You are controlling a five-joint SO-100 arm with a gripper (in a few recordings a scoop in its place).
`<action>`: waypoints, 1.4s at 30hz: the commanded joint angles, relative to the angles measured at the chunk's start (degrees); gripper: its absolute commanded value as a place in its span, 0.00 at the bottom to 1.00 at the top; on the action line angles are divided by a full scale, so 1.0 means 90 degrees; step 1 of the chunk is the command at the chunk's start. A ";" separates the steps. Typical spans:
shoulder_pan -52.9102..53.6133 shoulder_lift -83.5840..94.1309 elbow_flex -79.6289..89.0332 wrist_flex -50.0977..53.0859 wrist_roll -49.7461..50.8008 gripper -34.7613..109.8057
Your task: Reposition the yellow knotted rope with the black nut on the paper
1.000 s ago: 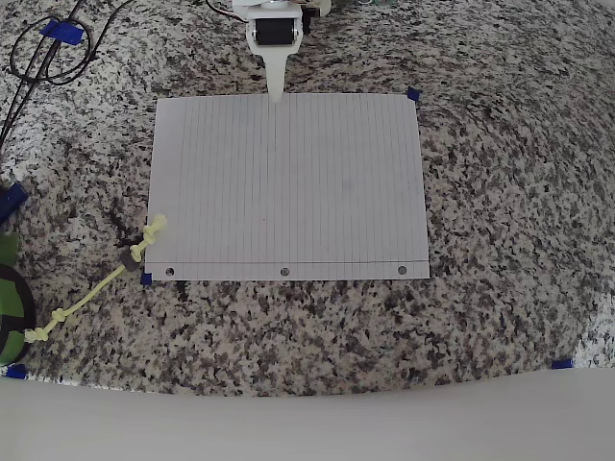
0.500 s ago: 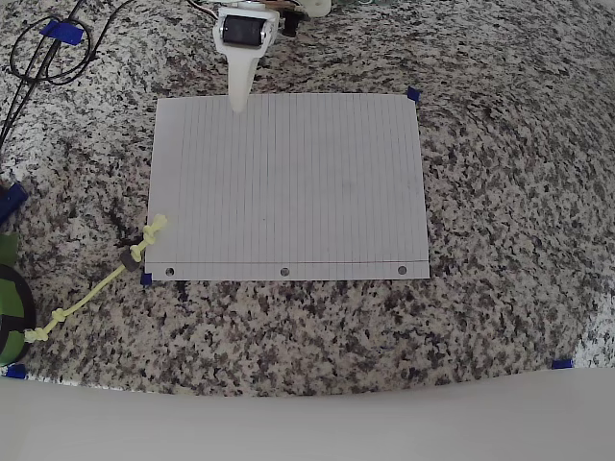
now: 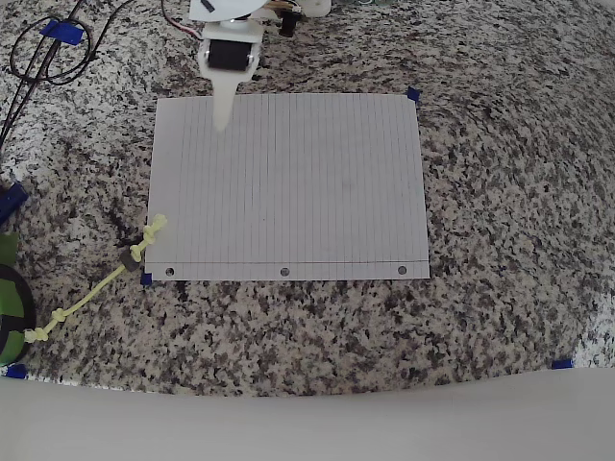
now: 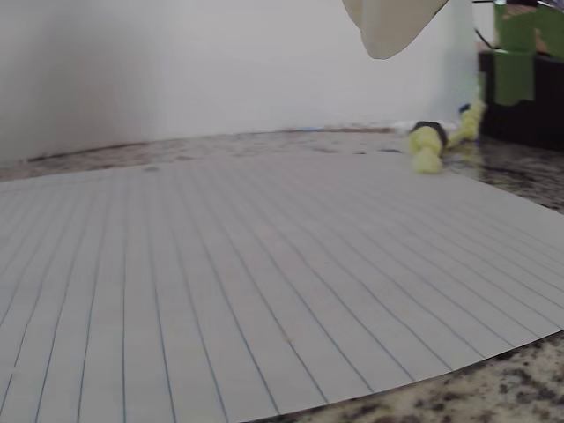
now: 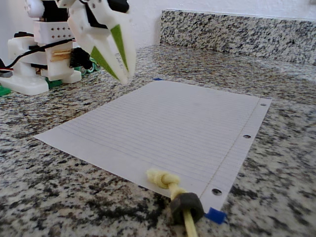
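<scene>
Your gripper point(image 5: 123, 74) hangs above the paper's point(image 3: 307, 182) far left corner in the overhead view, its fingers pressed together and holding nothing. The yellow rope point(image 3: 96, 288) lies at the paper's near left corner: one knot rests on the sheet's edge, while the black nut point(image 3: 129, 261) and remaining cord trail onto the granite counter point(image 3: 500, 192).

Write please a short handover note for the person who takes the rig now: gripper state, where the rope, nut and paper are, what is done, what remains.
Gripper: shut, empty, raised over the paper's far left corner in the overhead view.
Yellow knotted rope: one knotted end rests on the paper's left edge near the punched holes; the rest lies off the sheet on the granite counter.
Black nut: on the rope, just off the paper beside the blue tape mark.
Done: nothing grasped yet.
Left: reach the rope, grasp it, place rope and nut on the paper.
</scene>
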 commanded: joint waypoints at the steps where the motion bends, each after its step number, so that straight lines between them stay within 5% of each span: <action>1: 0.0215 -0.0830 -0.0459 -0.0439 0.0938 0.32; 14: 0.1201 -0.3838 -0.2119 -0.1768 0.4346 0.32; 28: 0.1094 -0.5830 -0.3486 -0.3018 0.5811 0.32; 42: 0.0781 -0.6748 -0.4180 -0.3164 0.6816 0.54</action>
